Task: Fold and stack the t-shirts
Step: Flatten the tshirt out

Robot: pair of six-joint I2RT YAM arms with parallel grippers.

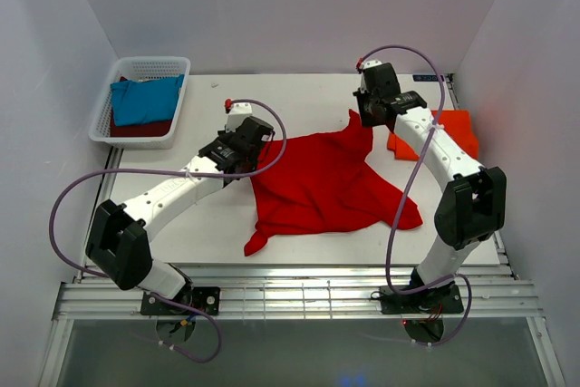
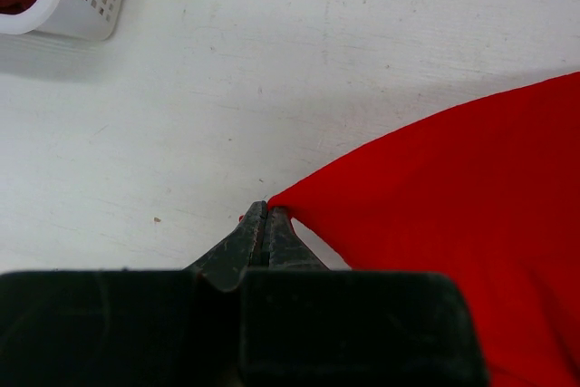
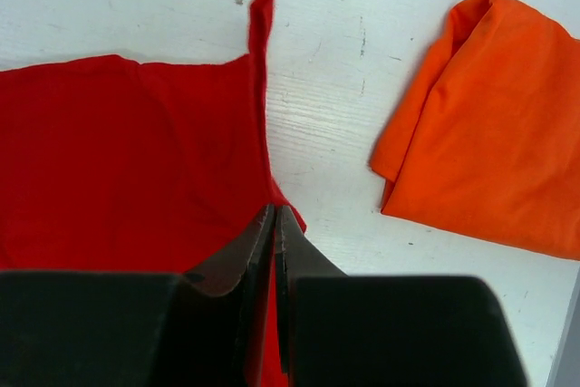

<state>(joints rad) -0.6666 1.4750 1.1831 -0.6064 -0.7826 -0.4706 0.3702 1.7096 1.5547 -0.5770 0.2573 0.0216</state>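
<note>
By my reading the job is early: one shirt looks finished, one is in hand, and two wait. The orange shirt lies at the far right of the table as a compact, doubled-over bundle, so I take it as the folded start of the stack, though its edges look loose in the right wrist view. The red shirt is held up off the table by its far side, its near side trailing in the middle of the table, rumpled and irregular in outline, with a near-left point and a near-right point trailing toward the front edge; no fold shows in it yet. Both arms have hold of it. The left claw has its fingers pressed together on a pointed corner at the shirt's left side, the cloth tip just showing between them. The right claw is likewise pinched tight on the far-right edge of the red cloth, beside a thin strip that sticks out toward the far side, with the orange shirt near but apart from it. In the basket at the far left a teal shirt lies bunched on top of a maroon shirt, neither taken out. What is left, then, seems to be folding the red shirt, setting it on the orange one, and doing the same for the two in the basket.
</note>
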